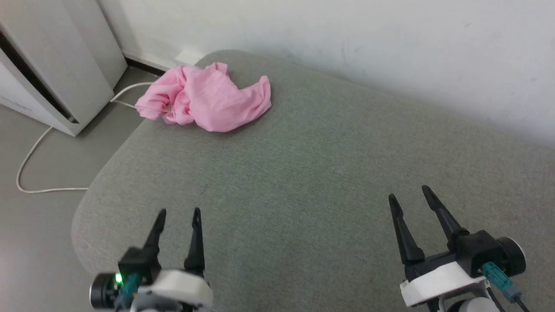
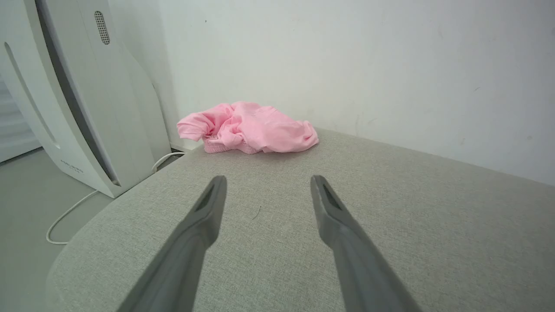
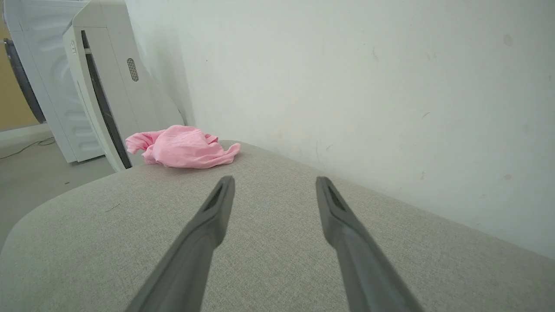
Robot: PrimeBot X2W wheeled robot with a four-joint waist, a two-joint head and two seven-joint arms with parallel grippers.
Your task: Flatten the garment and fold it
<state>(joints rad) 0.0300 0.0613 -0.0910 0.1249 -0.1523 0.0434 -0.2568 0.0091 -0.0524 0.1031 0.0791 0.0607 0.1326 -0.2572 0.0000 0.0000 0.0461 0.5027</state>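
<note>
Crumpled garment (image 1: pixel 208 97) on grey cushion (image 1: pixel 303 173).

1. Crumpled thin soft fabric garment (image 1: pixel 206 97): plain light pink, darker pink in the folds. It lies at the far left corner of the padded fabric cushion (image 1: pixel 303 182).
2. Cushion: grey-green, fine flecked weave, uniform.
3. Painted wall (image 1: pixel 347 39) behind cushion: off-white, faint grey scuffs.
4. Tall plastic appliance (image 1: pixel 52 65) left of cushion: white, black vertical slot.
5. Thin cable (image 1: pixel 26 164) left of cushion: white.
6. Smooth floor (image 1: pixel 34 225) left of cushion: flat grey.
7. Left gripper (image 1: pixel 179 212): black fingers, white housing, green light.
8. Right gripper (image 1: pixel 409 193): black fingers, white housing, teal plug.
</note>
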